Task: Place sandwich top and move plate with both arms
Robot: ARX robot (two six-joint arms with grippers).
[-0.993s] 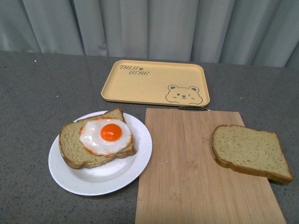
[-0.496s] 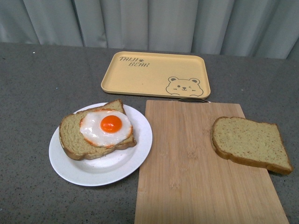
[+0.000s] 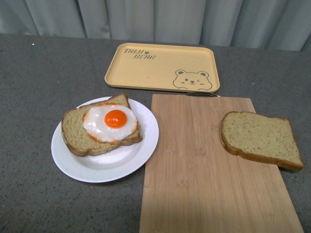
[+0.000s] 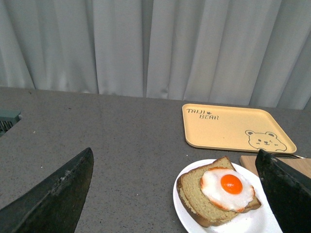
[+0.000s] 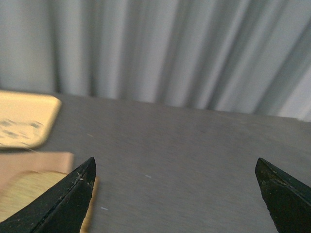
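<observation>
Bread and egg sit ready on a grey tabletop, front view, w/ neither arm in frame. The sandwich top (image 3: 260,138) lies flat on the right side of a wooden board (image 3: 194,184), its outer corner overhanging toward the table's right edge. It is well apart from the plate (image 3: 65,165), which sits just left of the board, nearer the front-left corner, and carries the egg-topped slice (image 3: 73,138). A yellow bear tray (image 3: 155,73) lies toward the far edge. Likely risks: the soft slice may fold or slip if pinched at one corner, a skewed landing could shove the egg off, and an uneven two-arm lift could tip the plate. Left wrist view: the left gripper (image 4: 174,151) hangs above the table, pitched forward, jaws spread wide and empty, w/ plate and egg slice low beside one finger. Right wrist view, blurred: the right gripper (image 5: 175,160) is likewise spread and empty, facing the curtain across bare table, the bread only a tan smear by one finger.
</observation>
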